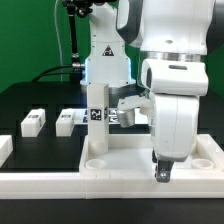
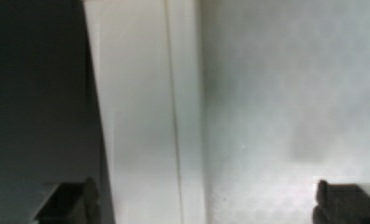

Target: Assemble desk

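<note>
The desk panel [image 1: 125, 160] lies flat on the dark worktop [image 1: 40, 100] at the near side of the exterior view, just behind the long border rail [image 1: 40, 183]. The arm [image 1: 175, 95] holds its jaws low over the panel's edge, toward the exterior view's right. The wrist view shows them released and spread wide. One fingertip [image 2: 66, 203] hangs outside the raised rim [image 2: 143, 100], over bare worktop, and the other hangs over the panel's flat face, so the rim runs between them. Nothing is held.

The likely next step is a pinch on that rim to shift or square the panel. The chief risk is a shallow bite: the rim looks narrow and smooth, so jaws closing too high could slip off it. Going too low could drive the outer fingertip into the worktop.

Pulling from a point so near the middle of the panel's edge would probably slide it straight rather than swing it. It could then jam against the rail or knock the upright tagged piece [image 1: 105, 120] at its far side; whether that piece sits in a socket cannot be told. Three loose legs [image 1: 33, 122] [image 1: 68, 120] lie well apart, toward the exterior view's left, and seem safe
</note>
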You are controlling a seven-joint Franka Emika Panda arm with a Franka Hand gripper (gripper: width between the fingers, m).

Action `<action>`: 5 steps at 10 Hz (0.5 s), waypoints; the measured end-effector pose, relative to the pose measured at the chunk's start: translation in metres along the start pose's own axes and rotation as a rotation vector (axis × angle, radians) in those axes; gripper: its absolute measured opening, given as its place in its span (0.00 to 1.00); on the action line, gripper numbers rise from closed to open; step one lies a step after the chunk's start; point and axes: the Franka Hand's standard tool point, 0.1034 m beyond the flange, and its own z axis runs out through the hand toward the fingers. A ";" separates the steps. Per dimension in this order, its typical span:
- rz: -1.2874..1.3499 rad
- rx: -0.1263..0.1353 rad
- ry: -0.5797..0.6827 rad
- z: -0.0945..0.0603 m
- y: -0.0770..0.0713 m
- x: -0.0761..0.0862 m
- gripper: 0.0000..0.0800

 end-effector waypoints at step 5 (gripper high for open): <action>0.002 0.001 -0.001 0.000 0.000 -0.002 0.81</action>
